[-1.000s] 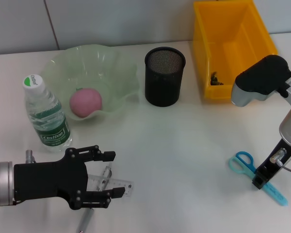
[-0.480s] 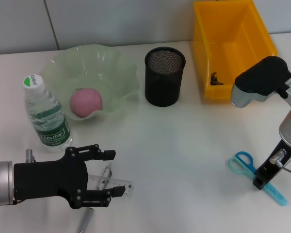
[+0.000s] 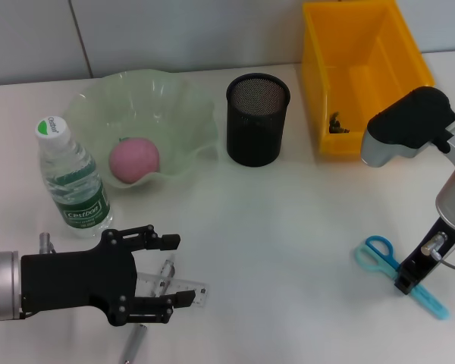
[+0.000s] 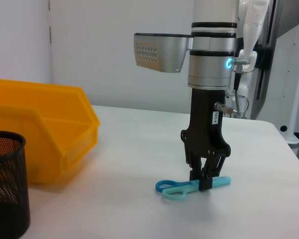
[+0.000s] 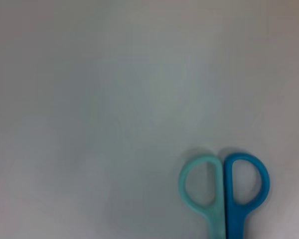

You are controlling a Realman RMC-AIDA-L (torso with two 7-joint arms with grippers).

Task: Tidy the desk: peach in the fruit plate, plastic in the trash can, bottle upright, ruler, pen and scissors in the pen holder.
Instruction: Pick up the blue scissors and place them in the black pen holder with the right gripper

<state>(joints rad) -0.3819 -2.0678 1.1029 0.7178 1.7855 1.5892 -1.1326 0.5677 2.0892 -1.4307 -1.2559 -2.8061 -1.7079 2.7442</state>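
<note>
The peach [image 3: 134, 159] lies in the green fruit plate [image 3: 186, 114]. Beside it the bottle [image 3: 72, 178] stands upright. My left gripper [image 3: 173, 271] is open low over the near left of the table, its fingers either side of the clear ruler [image 3: 186, 290] and the pen [image 3: 164, 275]. The blue scissors [image 3: 378, 252] [image 4: 189, 187] [image 5: 224, 184] lie flat at the near right. My right gripper [image 3: 404, 286] [image 4: 203, 180] points straight down and is shut on them just behind the handles. The black mesh pen holder [image 3: 258, 117] [image 4: 5, 189] stands at the back centre.
A yellow bin [image 3: 364, 68] [image 4: 45, 134], the trash can, sits at the back right with a small dark scrap [image 3: 337, 123] inside. Bare white table stretches between the two grippers. The right arm stands clear of the bin, to its right.
The scissors' handles have shifted slightly leftward under the right gripper. The left gripper and the things beneath it have not moved.
</note>
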